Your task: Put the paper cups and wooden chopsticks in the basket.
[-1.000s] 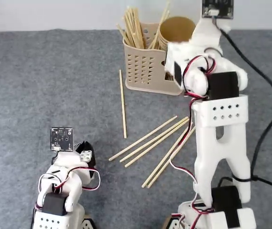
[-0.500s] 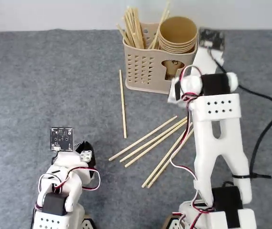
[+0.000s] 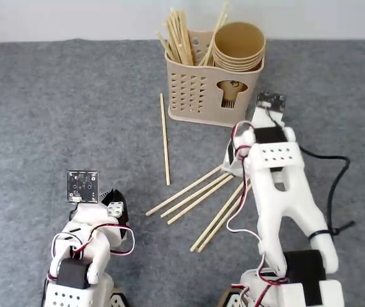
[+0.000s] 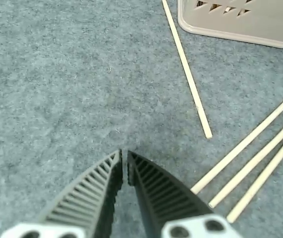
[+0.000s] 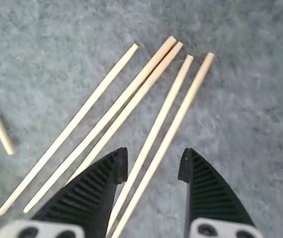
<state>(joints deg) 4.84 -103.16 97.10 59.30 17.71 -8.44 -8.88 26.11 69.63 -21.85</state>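
A beige perforated basket (image 3: 201,89) stands at the back of the table. It holds a stack of paper cups (image 3: 238,45) and a bundle of wooden chopsticks (image 3: 181,32). Several loose chopsticks (image 3: 208,192) lie fanned on the grey carpet, and one more chopstick (image 3: 165,137) lies alone to their left. My right gripper (image 5: 153,157) hangs open just above the far ends of the fanned chopsticks (image 5: 151,114), two of them between its fingers. My left gripper (image 4: 124,159) is shut on nothing, low over bare carpet near the single chopstick (image 4: 188,74).
The right arm (image 3: 271,173) stretches from the front edge to just in front of the basket (image 4: 240,20). The left arm (image 3: 86,249) is folded at the front left. Grey carpet lies open on the left half.
The right arm has drawn back from the cups in the basket and come down over the fanned chopsticks. The left arm has stayed still.
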